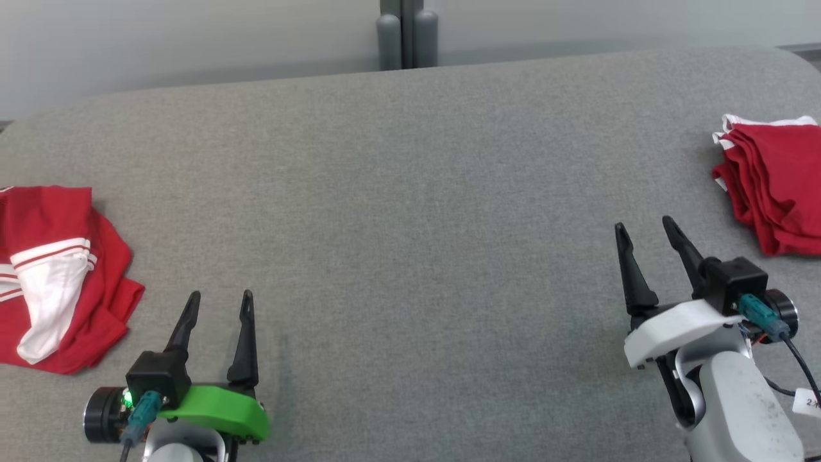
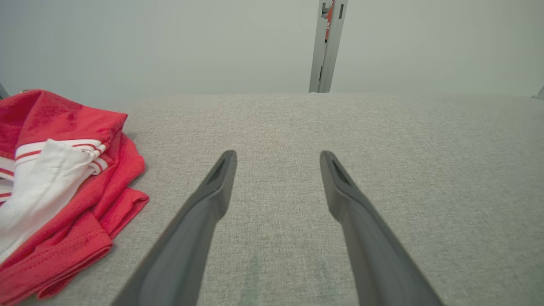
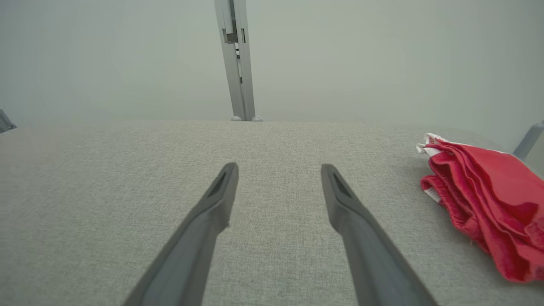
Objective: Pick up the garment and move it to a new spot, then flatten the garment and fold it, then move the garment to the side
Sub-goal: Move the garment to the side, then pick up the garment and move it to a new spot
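A crumpled red and white garment point(image 1: 54, 276) lies at the left edge of the grey table point(image 1: 410, 212); the left wrist view has this garment point(image 2: 55, 191) at its left. My left gripper point(image 1: 220, 298) hovers open just right of it, nothing between its fingers point(image 2: 221, 178). A folded red garment with white trim point(image 1: 773, 183) rests at the table's right edge, seen as a red stack point(image 3: 488, 204) in the right wrist view. My right gripper point(image 1: 643, 224) stands open to the left of that stack, empty, fingers point(image 3: 223, 187) pointing toward the far edge.
A grey post point(image 1: 406, 32) rises behind the table's far edge against a pale wall. The table's far corners are rounded. A cable and a white tag point(image 1: 807, 401) hang at my right wrist.
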You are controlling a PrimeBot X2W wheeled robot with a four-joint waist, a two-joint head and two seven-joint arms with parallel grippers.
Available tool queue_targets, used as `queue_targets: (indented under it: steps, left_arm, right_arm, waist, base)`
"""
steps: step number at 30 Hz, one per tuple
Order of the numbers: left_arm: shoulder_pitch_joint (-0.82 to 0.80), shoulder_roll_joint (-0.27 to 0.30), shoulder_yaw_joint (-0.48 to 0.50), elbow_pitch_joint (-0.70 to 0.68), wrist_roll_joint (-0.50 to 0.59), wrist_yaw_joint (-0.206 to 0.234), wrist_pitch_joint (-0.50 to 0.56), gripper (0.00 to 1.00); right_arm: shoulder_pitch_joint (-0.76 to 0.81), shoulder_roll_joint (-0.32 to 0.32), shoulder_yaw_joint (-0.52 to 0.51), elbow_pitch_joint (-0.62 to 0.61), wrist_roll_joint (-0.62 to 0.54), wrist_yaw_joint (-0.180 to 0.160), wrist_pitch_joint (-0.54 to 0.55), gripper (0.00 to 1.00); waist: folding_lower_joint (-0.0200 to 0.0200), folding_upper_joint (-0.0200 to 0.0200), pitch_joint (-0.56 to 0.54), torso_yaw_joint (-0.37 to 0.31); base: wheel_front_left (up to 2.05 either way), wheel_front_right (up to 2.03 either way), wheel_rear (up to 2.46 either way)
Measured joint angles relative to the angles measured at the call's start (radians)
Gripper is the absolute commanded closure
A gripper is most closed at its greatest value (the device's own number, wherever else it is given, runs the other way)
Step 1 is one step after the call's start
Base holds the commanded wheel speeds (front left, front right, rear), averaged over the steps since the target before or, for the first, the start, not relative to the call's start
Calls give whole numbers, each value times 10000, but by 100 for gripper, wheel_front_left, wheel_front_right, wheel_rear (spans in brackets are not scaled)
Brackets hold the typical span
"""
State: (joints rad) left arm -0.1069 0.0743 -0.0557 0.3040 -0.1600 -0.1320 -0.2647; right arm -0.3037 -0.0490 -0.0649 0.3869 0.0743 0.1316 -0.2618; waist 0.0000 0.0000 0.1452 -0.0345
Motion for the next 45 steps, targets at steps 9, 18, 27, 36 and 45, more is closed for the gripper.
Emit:
queue_targets:
  steps: [9, 18, 27, 36, 45]
  left_arm:
    - [695, -174, 591, -79, 226, 0, 0, 0]
    - [895, -230, 629, -159, 71, 0, 0, 0]
    - [699, -242, 867, 2, -182, 2, 0, 0]
    - [681, -244, 1122, 387, -253, 4, 0, 0]
    - [843, -242, 1243, 637, -560, 4, 0, 0]
  right_arm:
    - [923, -2, 178, -128, 575, 0, 0, 0]
    - [1237, -6, 368, -113, 658, 0, 0, 0]
    - [1173, -4, 922, -75, 681, 0, 0, 0]
    - [1070, 8, 1289, 276, 867, 0, 0, 0]
    - [1054, 4, 1404, 579, 913, 0, 0, 0]
  waist:
    - [0, 1, -826, 264]
    - [0, 0, -923, 404]
    - [0, 0, -786, 1175]
    - [0, 0, -708, 2874]
    - [0, 0, -631, 4547]
  base:
    - [0, 0, 0]
    - [0, 0, 0]
    - [0, 0, 0]
    - [0, 0, 0]
    - [0, 0, 0]
